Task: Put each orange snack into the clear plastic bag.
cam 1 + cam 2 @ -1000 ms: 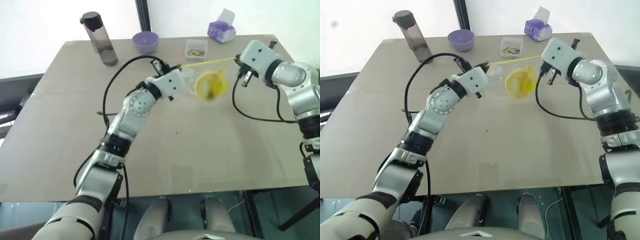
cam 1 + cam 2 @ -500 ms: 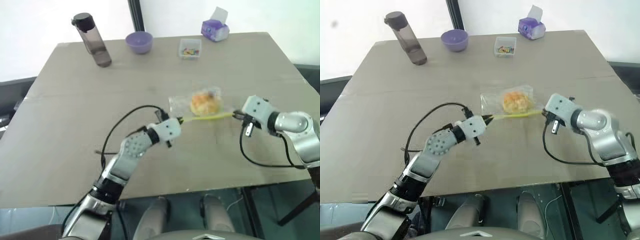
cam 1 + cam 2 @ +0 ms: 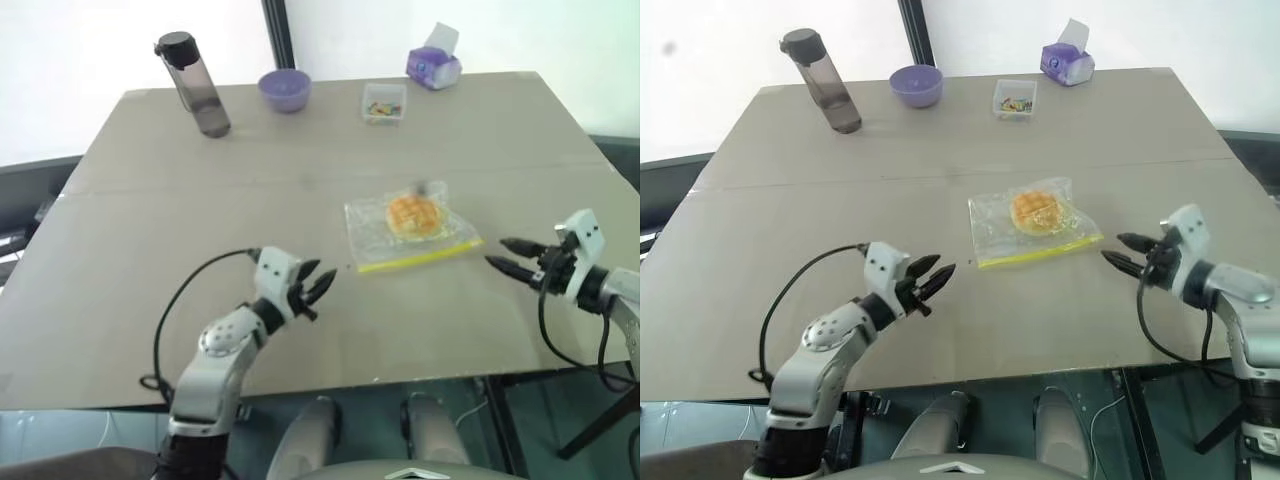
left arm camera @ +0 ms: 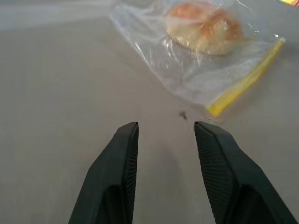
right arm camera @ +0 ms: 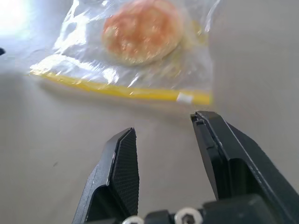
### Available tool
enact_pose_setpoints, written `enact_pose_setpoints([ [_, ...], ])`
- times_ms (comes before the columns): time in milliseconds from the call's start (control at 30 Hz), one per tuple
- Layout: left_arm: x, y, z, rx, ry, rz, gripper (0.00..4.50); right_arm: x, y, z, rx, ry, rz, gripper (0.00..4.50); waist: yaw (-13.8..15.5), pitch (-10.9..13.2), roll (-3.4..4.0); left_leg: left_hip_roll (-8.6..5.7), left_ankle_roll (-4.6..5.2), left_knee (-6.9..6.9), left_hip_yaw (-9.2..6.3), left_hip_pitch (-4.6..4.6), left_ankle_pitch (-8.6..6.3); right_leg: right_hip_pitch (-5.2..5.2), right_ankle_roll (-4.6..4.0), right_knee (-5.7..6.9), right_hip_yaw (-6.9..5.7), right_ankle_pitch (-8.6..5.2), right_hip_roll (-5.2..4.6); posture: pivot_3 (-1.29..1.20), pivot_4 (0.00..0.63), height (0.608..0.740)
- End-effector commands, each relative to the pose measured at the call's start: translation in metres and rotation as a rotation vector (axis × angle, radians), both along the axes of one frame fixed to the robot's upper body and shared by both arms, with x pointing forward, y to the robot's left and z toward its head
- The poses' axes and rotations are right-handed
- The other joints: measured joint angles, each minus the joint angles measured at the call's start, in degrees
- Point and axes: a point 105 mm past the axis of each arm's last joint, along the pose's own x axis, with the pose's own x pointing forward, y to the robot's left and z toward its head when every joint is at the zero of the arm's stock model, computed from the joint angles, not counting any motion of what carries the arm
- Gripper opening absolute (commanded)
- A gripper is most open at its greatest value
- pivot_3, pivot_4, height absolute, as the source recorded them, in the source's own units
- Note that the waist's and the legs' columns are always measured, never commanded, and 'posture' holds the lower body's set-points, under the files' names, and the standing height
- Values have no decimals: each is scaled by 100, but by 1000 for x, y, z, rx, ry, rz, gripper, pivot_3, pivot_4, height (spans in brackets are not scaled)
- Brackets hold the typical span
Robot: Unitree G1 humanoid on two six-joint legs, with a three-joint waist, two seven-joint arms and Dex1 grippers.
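Note:
The orange snack [image 3: 414,215], a round bun with a grid scored on top, lies inside the clear plastic bag [image 3: 372,240], which rests flat on the table's middle right with its yellow seal strip toward the front edge. My left gripper [image 3: 318,286] hovers open a short way to the bag's front left, holding nothing. My right gripper [image 3: 504,254] stands open just off the bag's right end, also holding nothing. The bun shows through the plastic in the left wrist view [image 4: 205,28] and the right wrist view [image 5: 142,30].
Along the far edge of the table [image 3: 150,250] stand a dark water bottle [image 3: 192,84], a purple bowl [image 3: 284,89], a small clear box [image 3: 385,102] of colourful bits and a purple tissue pack [image 3: 434,65]. A black post rises behind the table.
Both grippers lowered the bag with the bun from mid-air onto the table, let go of its yellow strip, opened and drew back toward the front edge.

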Motion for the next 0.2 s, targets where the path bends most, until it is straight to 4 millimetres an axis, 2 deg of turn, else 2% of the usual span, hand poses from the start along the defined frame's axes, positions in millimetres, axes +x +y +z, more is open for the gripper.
enact_pose_setpoints([
  [33, -12, 7, 15, 9, -38, -12, 1990, -5, -3, 14, 33, -101, 70, 2150, -5, 0, -1, 0, 0, 0, 1, 1, 0, 1, 0, -1, 0, 0, 0, 0, 150, 740],
  [200, -20, 14, 13, 53, -56, 15, 1990, -8, -8, -2, 21, -63, 117, 2150, 1, 1, 1, 4, 5, -13, 1, 73, -5, 83, 2, -27, -6, -4, 4, 0, 150, 740],
])
